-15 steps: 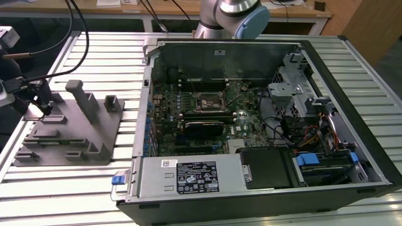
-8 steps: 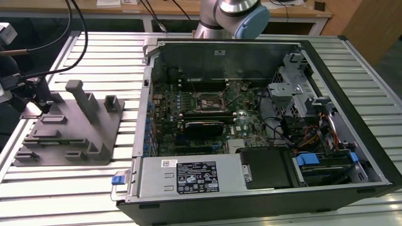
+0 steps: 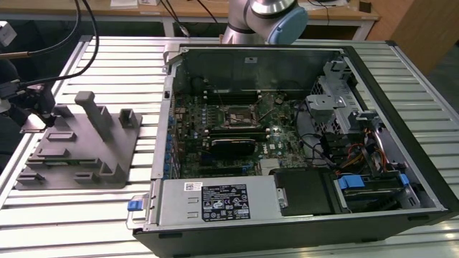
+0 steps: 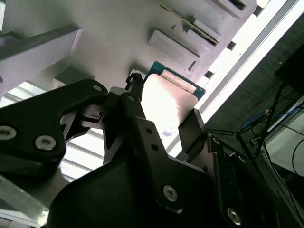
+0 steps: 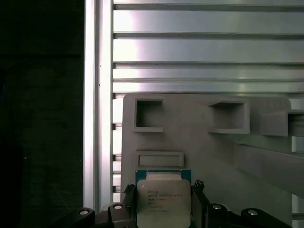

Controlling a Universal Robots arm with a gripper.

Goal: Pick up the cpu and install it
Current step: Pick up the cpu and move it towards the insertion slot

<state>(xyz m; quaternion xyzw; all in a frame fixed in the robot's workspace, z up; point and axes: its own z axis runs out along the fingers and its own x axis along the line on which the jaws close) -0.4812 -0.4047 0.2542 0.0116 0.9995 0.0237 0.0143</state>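
Gripping the cpu [image 5: 164,205]: gripper [image 5: 164,191] has its dark fingers [image 5: 129,194] set against two opposite edges of the chip, jaws closed onto it. The second wrist view shows the same thing, with the cpu [image 4: 167,97] between both fingers [image 4: 194,124]. Chip is lid-up and flat, at the edge of the grey fixture [image 5: 199,147], just beside a shallow rectangular pocket. Can't tell whether it is lifted clear of the fixture or resting on it.

Exterior view: gripper [image 3: 40,110] is at the far corner of the fixture [image 3: 79,156] on the exterior view's left, well apart from the computer case [image 3: 401,107]. Arm [image 3: 269,13] has its base at the far side of the table, behind the case.

Markings: a few lines of dark print on the cpu lid, and a white label [image 3: 223,201] with print on the grey box [image 3: 179,207] at the case's near side.

Case lies open, motherboard [image 3: 280,134] exposed, dark socket frame [image 3: 239,117] near its middle. Everything sits on a slatted metal table [image 3: 72,226]. Black cables [image 3: 83,32] hang at the far left, and a wooden bench [image 3: 193,8] runs behind.
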